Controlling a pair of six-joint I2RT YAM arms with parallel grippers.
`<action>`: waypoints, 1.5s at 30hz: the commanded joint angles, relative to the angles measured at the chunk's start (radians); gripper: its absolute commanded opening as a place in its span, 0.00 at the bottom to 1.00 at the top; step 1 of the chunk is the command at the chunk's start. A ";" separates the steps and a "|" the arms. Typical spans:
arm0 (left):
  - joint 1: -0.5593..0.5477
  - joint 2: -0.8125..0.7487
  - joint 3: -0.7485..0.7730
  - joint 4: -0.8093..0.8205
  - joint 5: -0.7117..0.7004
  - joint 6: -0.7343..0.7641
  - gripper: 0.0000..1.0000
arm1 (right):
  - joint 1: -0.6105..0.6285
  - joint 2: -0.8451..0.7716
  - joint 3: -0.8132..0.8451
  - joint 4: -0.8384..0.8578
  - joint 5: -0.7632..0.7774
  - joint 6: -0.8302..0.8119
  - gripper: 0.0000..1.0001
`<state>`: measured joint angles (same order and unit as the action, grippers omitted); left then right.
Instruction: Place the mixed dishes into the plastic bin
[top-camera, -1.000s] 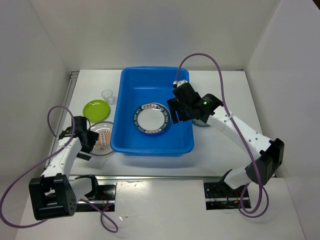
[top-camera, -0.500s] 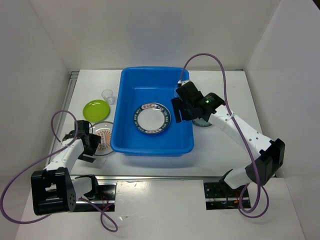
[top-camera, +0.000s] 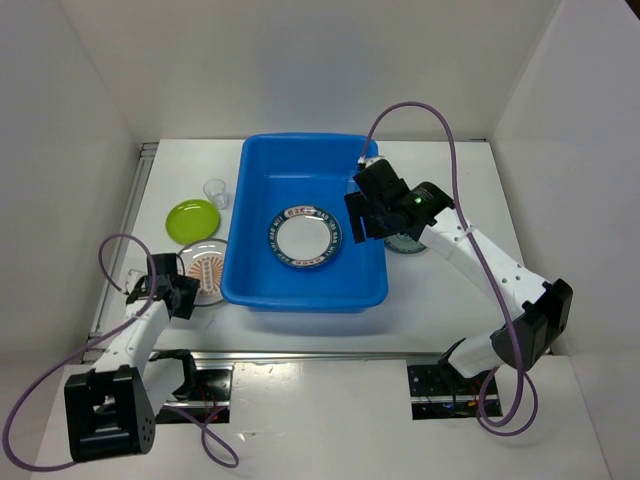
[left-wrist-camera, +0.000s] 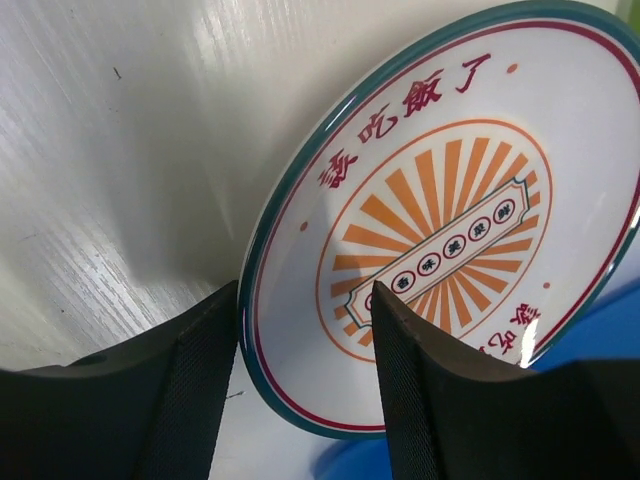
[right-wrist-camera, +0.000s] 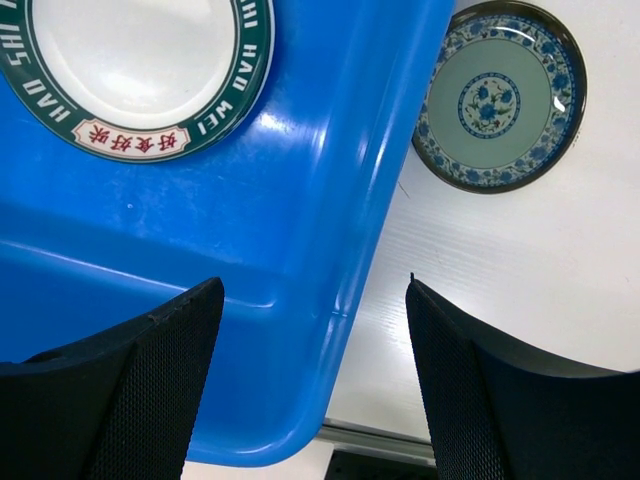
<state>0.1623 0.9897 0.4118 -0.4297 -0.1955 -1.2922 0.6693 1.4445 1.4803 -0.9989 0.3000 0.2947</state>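
Observation:
The blue plastic bin (top-camera: 262, 180) stands mid-table with one white teal-lettered plate (top-camera: 305, 236) inside, also in the right wrist view (right-wrist-camera: 140, 70). My right gripper (top-camera: 362, 215) hangs open and empty over the bin's right wall (right-wrist-camera: 330, 200). The small teal plate (right-wrist-camera: 498, 105) lies on the table right of the bin. The orange-patterned plate (top-camera: 207, 270) lies left of the bin. My left gripper (top-camera: 176, 292) is open, its fingers (left-wrist-camera: 190, 390) straddling that plate's near rim (left-wrist-camera: 300, 400). The lime-green plate (top-camera: 192, 221) and one clear cup (top-camera: 214, 191) sit further back. No other plate or cup shows.
White walls close in the table on the left, back and right. A metal rail (top-camera: 300, 356) runs along the near edge. The bin's left wall stands close to the orange-patterned plate.
My left gripper has moved nearer and lower, down to the orange-patterned plate's near-left rim. My right gripper has shifted slightly right over the bin's wall. The orange-patterned plate has shifted slightly back; the other dishes have not moved.

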 joint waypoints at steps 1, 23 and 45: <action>0.005 -0.057 -0.045 0.034 0.021 -0.032 0.61 | -0.005 -0.009 0.046 -0.023 0.022 -0.002 0.79; -0.004 -0.212 0.007 -0.038 -0.041 -0.038 0.00 | -0.005 -0.018 0.046 -0.014 0.004 -0.011 0.79; -0.036 -0.014 0.628 -0.014 -0.012 0.253 0.00 | -0.005 0.020 0.064 0.014 -0.015 -0.029 0.79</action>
<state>0.1471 0.9394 0.9257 -0.5732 -0.2268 -1.1439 0.6693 1.4616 1.4982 -1.0058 0.2893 0.2752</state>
